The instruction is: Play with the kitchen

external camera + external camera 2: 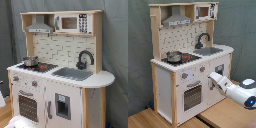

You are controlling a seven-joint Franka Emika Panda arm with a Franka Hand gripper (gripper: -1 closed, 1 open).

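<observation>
Reaching kitchen (188,65) front | claw (209,80) fingers indistinct

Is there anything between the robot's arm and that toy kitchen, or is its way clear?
Nothing visible stands between them. In the second exterior view the gripper is still short of the front of the kitchen, beside the oven door; no loose object lies in front.

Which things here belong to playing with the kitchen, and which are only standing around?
Belong to the job:
- the kitchen
- its oven door
- the gripper

Just there:
- wooden floor
- grey backdrop
</observation>
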